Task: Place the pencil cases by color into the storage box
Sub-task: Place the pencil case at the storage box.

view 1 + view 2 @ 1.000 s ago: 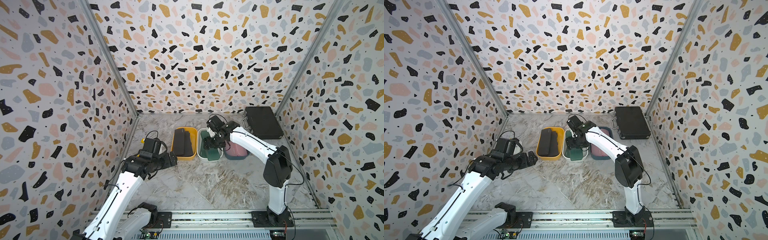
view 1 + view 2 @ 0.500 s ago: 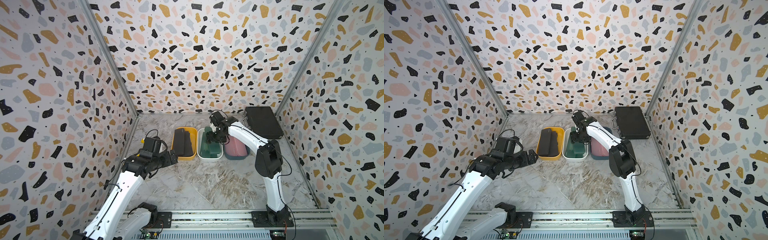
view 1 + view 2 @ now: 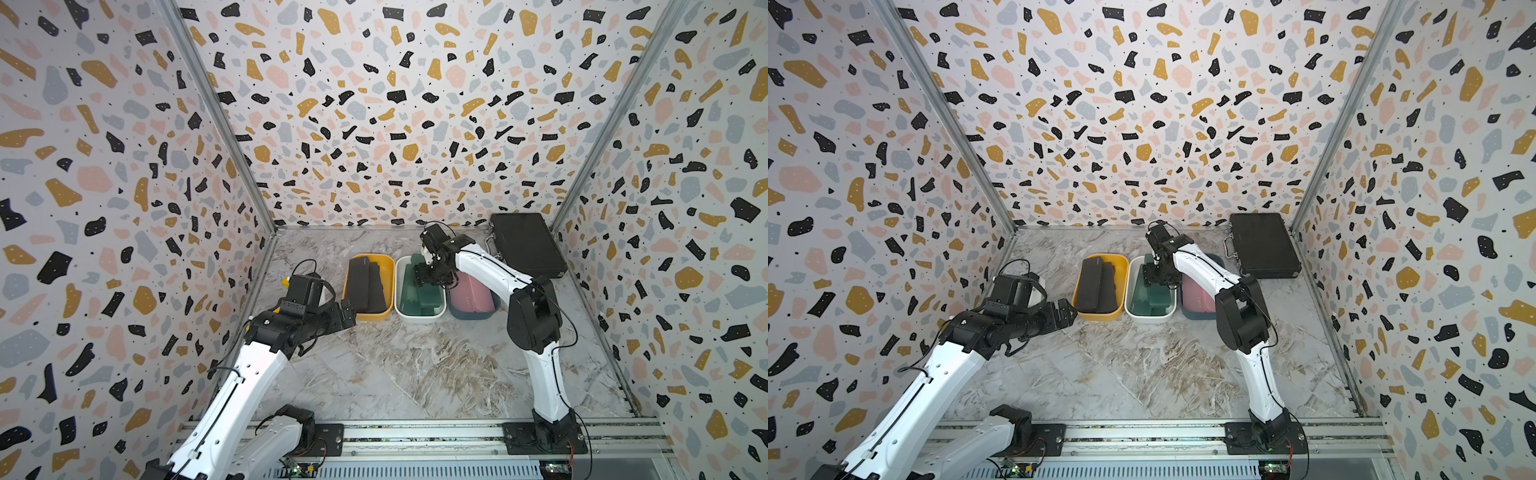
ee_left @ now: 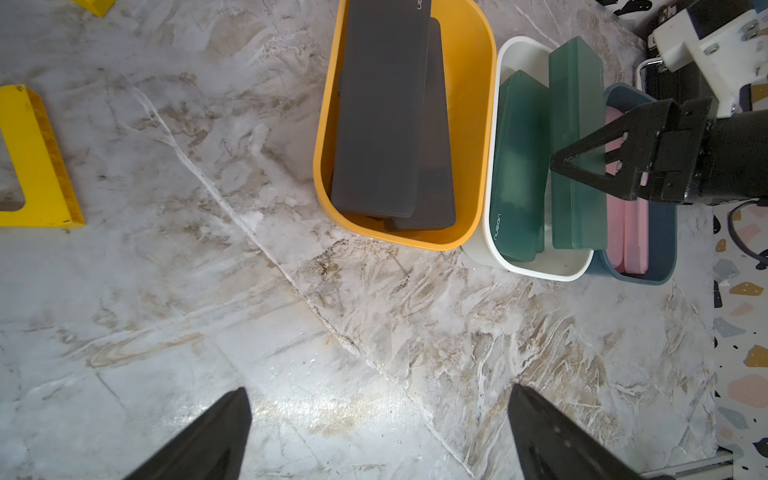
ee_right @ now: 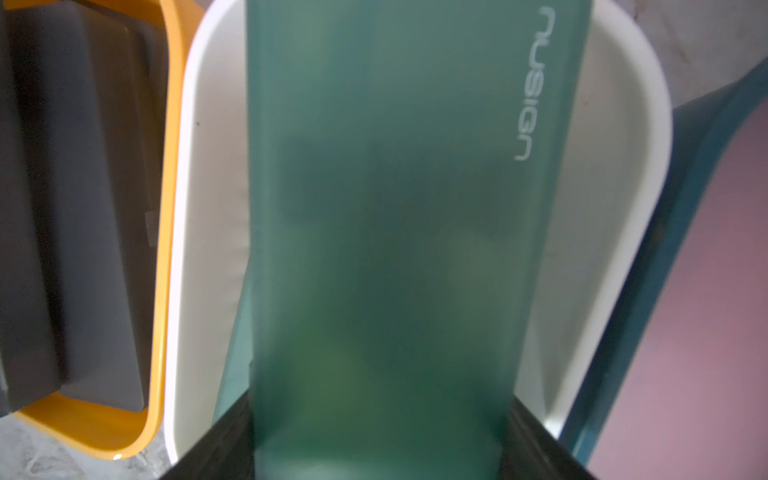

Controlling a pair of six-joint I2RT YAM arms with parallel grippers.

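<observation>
— Right wrist view: what sits between the jaws?
— A dark green pencil case (image 5: 374, 208), lettering up. The right gripper (image 3: 429, 277) is clamped across its width, above the white bin (image 3: 419, 318). The left wrist camera shows the case tilted, its far end poking above the rim.

— And the neighbours?
— The yellow bin (image 4: 478, 124) touches the white one at 9 o'clock and has black cases (image 4: 382, 104) stacked inside. The blue bin (image 4: 665, 249) sits tight at 3 o'clock with the pink cases (image 3: 473, 293). In both top views the right arm crosses over them and hides part. Other green cases (image 4: 519, 166) lie in the white bin beside the held one.

— Anything else around?
— A black briefcase (image 3: 525, 243) at 1 o'clock of the bins. The left gripper (image 4: 378, 390) is at 8 o'clock of the yellow bin, jaws wide apart, empty, over the marble tabletop (image 3: 415, 374). A yellow piece (image 4: 29, 166) lies near the left wall.
</observation>
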